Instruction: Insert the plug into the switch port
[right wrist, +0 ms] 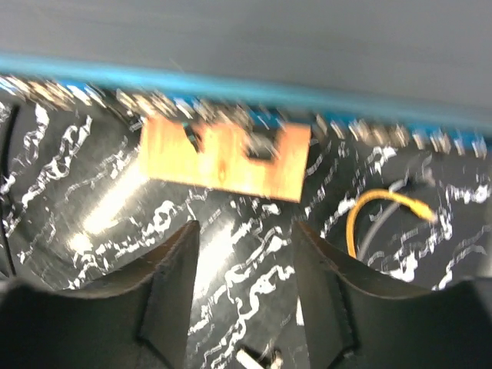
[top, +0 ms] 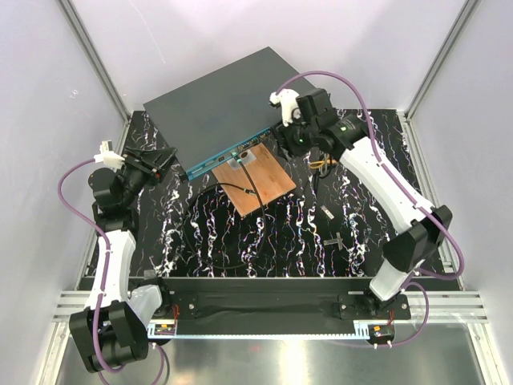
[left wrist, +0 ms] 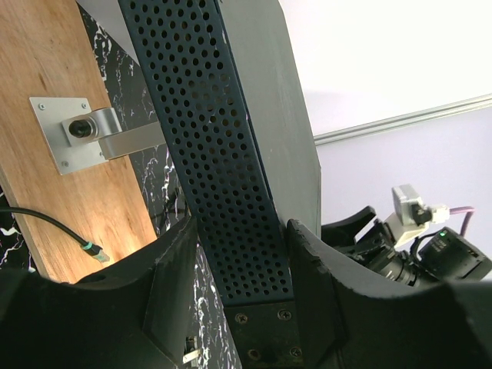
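The switch [top: 224, 104] is a flat dark grey box at the back of the table, its teal front face [top: 232, 152] towards me. A black cable's plug [top: 251, 193] lies loose on the copper-brown board [top: 260, 183]; it also shows in the left wrist view [left wrist: 94, 250]. My left gripper [top: 166, 155] is closed on the switch's front left corner. In its wrist view the gripper [left wrist: 244, 224] has the perforated side [left wrist: 215, 115] between the jaws. My right gripper [top: 290, 143] is open and empty over the table by the front face's right end; its wrist view [right wrist: 244, 227] is blurred.
A metal bracket [left wrist: 77, 134] is screwed to the board. A yellow cable [right wrist: 384, 206] lies right of the board, below the teal face [right wrist: 231, 81]. The black cable loops on the marbled table [top: 228, 233]. Small loose parts [top: 325, 211] lie at centre right.
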Controlling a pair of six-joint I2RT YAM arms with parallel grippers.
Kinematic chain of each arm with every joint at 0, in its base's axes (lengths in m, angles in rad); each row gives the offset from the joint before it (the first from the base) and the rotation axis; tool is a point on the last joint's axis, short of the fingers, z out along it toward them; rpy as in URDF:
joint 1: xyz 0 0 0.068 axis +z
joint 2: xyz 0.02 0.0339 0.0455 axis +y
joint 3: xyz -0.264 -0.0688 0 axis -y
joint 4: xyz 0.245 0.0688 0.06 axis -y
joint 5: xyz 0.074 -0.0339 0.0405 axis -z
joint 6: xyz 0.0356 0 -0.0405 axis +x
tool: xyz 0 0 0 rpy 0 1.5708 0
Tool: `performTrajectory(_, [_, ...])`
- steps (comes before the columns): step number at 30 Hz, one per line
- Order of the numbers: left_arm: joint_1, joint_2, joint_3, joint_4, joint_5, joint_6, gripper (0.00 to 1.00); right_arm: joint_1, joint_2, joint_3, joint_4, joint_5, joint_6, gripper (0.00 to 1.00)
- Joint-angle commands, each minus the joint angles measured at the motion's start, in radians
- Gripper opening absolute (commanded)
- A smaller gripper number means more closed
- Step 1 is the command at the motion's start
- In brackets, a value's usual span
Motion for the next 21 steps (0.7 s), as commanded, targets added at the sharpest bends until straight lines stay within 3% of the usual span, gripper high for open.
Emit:
performTrajectory(1, [-0.010,0.013,0.025,0.061,0.017,0.044,0.47,-0.036,-0.068,-0.051,0.007,-0.042,-0.010,0.55])
performTrajectory(2, [-0.008,0.013,0.027,0.061,0.016,0.044,0.47,-0.040,-0.073,-0.063,0.015,-0.039,-0.007,0.53])
performTrajectory(3, [-0.010,0.013,0.027,0.061,0.017,0.045,0.47,-0.046,-0.079,-0.077,0.033,-0.033,0.004,0.41])
performTrajectory(5, [-0.010,0.014,0.027,0.061,0.015,0.047,0.47,-0.050,-0.089,-0.083,0.058,-0.025,0.013,0.31])
performTrajectory(6, [-0.008,0.016,0.027,0.064,0.014,0.045,0.47,-0.048,-0.087,-0.078,0.079,-0.022,0.024,0.20])
performTrajectory(8, [-0.010,0.014,0.027,0.064,0.015,0.047,0.47,-0.050,-0.082,-0.075,0.110,-0.014,0.039,0.10])
performTrajectory(11, [-0.010,0.013,0.025,0.064,0.012,0.048,0.47,-0.050,-0.066,-0.062,0.151,-0.019,0.065,0.05])
performTrajectory(21, [-0.008,0.016,0.022,0.076,0.011,0.044,0.47,-0.048,0.008,0.015,0.197,-0.051,0.148,0.04])
